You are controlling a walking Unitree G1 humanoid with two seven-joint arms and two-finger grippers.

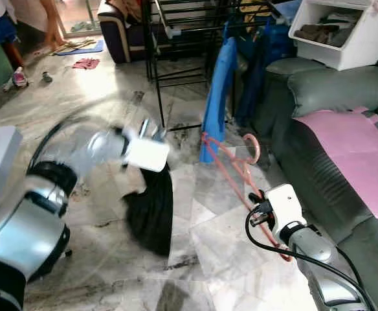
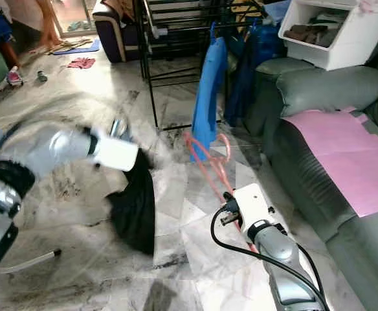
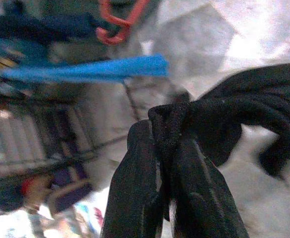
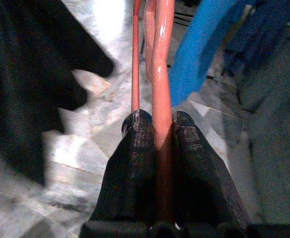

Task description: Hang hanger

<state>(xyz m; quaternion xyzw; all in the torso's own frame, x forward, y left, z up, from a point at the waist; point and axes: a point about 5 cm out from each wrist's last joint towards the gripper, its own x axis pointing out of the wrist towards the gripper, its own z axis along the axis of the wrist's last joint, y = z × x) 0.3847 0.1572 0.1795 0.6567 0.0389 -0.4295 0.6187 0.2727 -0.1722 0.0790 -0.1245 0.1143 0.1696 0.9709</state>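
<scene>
A salmon-red hanger (image 1: 235, 163) is held low over the marble floor, its hook (image 1: 254, 146) pointing toward the drying rack. My right gripper (image 4: 157, 117) is shut on the hanger's bar (image 4: 161, 74), with the white wrist (image 1: 283, 205) near the sofa front. My left gripper (image 3: 160, 130) is shut on a bunched edge of a black garment (image 1: 151, 208), which hangs down from it to the left of the hanger. The left arm (image 1: 92, 148) looks motion-blurred. A black drying rack (image 1: 176, 39) stands behind, with a blue cloth (image 1: 218, 91) hanging on it.
A green sofa (image 1: 325, 91) with a pink sheet (image 1: 357, 149) runs along the right. A white bin (image 1: 344, 32) of clothes sits on its arm. Far left, a person's legs (image 1: 53, 23) and scattered clothes (image 1: 85, 63) are on the floor. A dark armchair (image 1: 121, 32) stands at the back.
</scene>
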